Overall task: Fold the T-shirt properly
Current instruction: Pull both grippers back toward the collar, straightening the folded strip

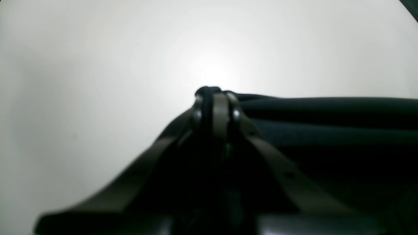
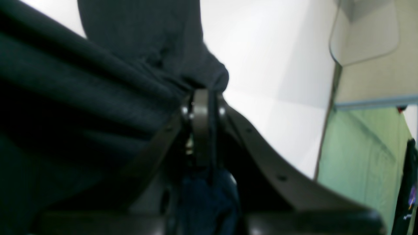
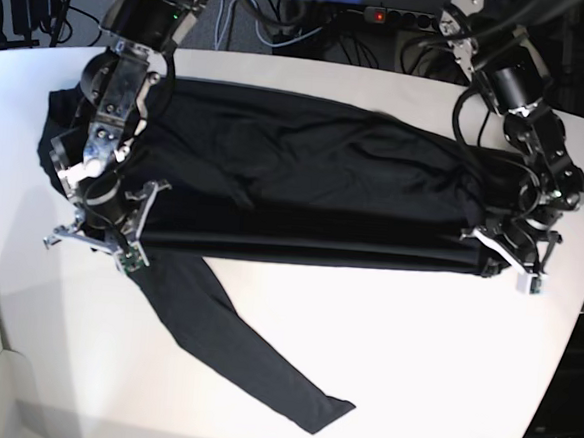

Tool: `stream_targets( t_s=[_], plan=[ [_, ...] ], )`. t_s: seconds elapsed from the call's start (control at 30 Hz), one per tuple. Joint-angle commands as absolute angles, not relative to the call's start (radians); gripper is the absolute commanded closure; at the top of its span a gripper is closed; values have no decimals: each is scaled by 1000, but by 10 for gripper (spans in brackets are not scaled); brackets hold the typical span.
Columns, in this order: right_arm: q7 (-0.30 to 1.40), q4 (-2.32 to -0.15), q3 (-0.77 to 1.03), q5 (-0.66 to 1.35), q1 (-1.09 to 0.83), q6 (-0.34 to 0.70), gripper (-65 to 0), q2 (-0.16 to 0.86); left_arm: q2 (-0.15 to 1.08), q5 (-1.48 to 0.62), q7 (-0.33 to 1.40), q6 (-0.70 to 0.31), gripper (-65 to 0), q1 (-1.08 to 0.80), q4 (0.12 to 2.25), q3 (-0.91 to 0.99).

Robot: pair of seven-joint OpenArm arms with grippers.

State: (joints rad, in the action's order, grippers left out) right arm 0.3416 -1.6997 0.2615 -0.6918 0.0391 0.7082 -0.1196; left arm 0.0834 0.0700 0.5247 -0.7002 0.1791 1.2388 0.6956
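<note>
**Both grippers pinched on the shirt's front fold**

You have no containers in view, so nothing sits inside anything. Count one T-shirt [image 3: 305, 180], two grippers and one table [image 3: 413, 358].

The T-shirt lies across the far half of the white table, its dark body stretched from 9 o'clock to 3 o'clock, with a straight folded edge along its near side. One long sleeve trails off the left end of that edge and runs toward 5 o'clock, flat on the table, its cuff near the middle of the near side.

Your right gripper [image 3: 98, 238] sits at 9 o'clock on the left end of the fold. In its wrist view the jaws are pressed together with dark cloth bunched between the tips.

Your left gripper [image 3: 510, 256] sits at 3 o'clock on the right end. Its wrist view shows the jaws closed on a thin ridge of the same fabric.
</note>
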Motion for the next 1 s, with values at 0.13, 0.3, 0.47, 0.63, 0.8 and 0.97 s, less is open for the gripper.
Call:
stream_targets(
  t_s=[0.13, 0.3, 0.47, 0.63, 0.8, 0.97],
  plan=[
    [328, -1797, 260, -665, 2, 698, -3, -119, 96, 58, 504, -698, -16, 191, 1257, 697],
    [325, -1857, 260, -654, -64, 698, -3, -119, 96, 58, 504, -698, -16, 174, 1257, 697],
    [325, -1903, 259, -601, -119, 698, -3, -119, 97, 58, 504, -698, -16, 173, 1257, 699],
    [323, -1919, 259, -599, -166, 698, -3, -119, 99, 56, 504, -698, -16, 160, 1300, 700],
    [269, -1931, 265, -599, -216, 698, -3, -119, 94, 56, 513, -698, -16, 143, 1377, 699],
    [189, -1943, 266, -599, -286, 698, -3, -119, 96, 56, 513, -698, -16, 130, 1383, 699]
  ],
)
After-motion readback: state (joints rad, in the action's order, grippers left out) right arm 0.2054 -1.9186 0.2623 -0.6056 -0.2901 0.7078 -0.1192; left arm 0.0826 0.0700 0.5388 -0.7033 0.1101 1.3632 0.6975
